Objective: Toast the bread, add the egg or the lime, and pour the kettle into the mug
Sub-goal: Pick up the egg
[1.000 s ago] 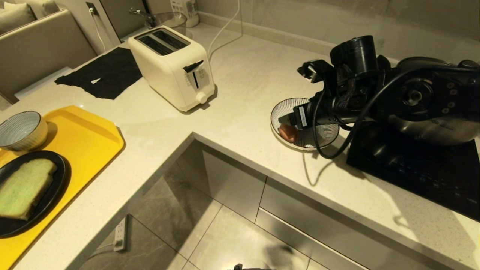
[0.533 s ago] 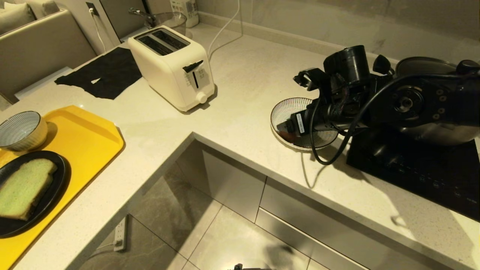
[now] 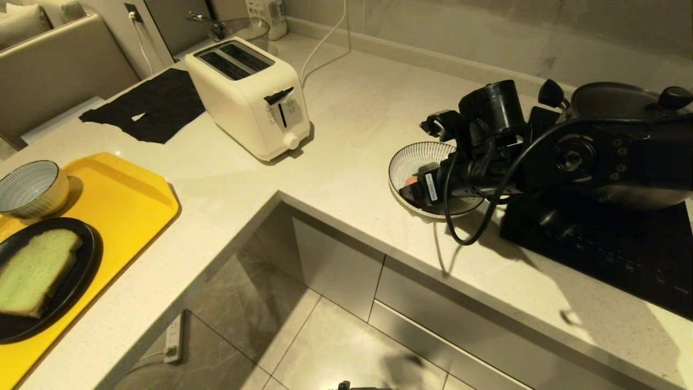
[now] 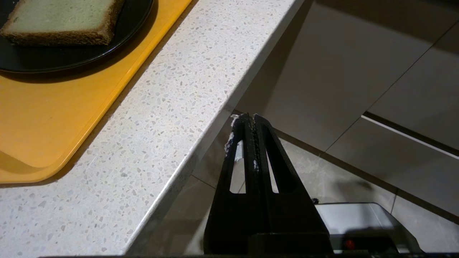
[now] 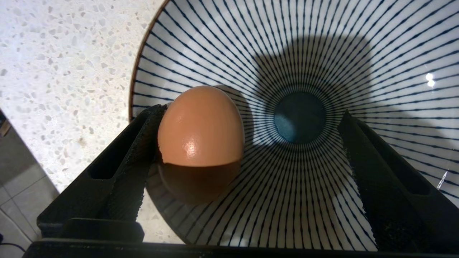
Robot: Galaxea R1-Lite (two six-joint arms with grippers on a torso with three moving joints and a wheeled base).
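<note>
egg (image 5: 200, 127) is sitting inside the striped bowl (image 5: 358, 53), off to one side of the dark blue centre, and my right gripper (image 5: 247, 143) is reaching into that bowl with its jaws spread wide and gripping nothing. 1 finger (image 5: 140, 143) is pressing right against the egg's side while the other is standing well apart across the bowl, so i am judging that a squeeze now would have to slide the egg inward before both pads are bearing on it. the bowl is resting on the counter (image 3: 346, 162) just beside the black hob (image 3: 595, 238), which is keeping the egg from rolling away and is forcing me to come in from above the rim. in the head view my right arm is stretching in from the right, over the hob, with the wrist angling down toward the bowl.

my left gripper (image 4: 251, 120) is hanging clenched on nothing just out past the counter edge, higher than the counter top. the bread (image 3: 32, 271) is lying on the black plate (image 3: 81, 281) on the yellow tray (image 3: 130, 200), well apart from the white toaster (image 3: 249, 92), whose slots i am seeing unfilled, so toasting is not yet done.
</note>
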